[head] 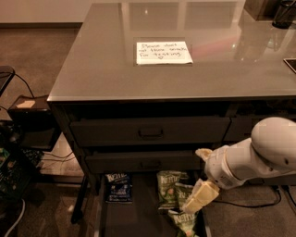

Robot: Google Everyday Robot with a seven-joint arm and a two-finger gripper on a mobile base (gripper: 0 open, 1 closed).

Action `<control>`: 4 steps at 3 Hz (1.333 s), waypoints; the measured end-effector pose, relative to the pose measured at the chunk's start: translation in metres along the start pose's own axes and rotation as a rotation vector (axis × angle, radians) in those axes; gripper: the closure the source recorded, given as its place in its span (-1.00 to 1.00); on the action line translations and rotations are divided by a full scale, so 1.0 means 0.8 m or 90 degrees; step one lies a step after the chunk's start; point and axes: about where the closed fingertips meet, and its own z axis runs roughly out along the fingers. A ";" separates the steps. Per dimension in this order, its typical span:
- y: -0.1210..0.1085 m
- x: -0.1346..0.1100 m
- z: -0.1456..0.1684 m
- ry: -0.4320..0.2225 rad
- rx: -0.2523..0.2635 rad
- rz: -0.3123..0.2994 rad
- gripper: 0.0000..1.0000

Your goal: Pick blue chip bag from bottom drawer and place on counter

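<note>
The blue chip bag [119, 187] lies at the back left of the open bottom drawer [138, 218]. My gripper [192, 180] hangs over the drawer's right side, above the green Kettle bags [169, 187], well to the right of the blue bag. Its cream fingers [200, 196] stand apart and hold nothing. The white arm [259, 157] reaches in from the right. The glossy grey counter [101, 65] above bears a white handwritten note [163, 52].
Two shut upper drawers [150, 132] with recessed handles sit above the open one. A dark box [27, 115] and cables stand on the floor at left. A dark object [284, 14] stands at the counter's far right corner.
</note>
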 end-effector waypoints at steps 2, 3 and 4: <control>0.000 0.020 0.038 -0.016 -0.009 0.001 -1.00; 0.008 0.040 0.121 -0.057 -0.021 -0.015 -1.00; 0.014 0.032 0.207 -0.090 -0.027 -0.044 -1.00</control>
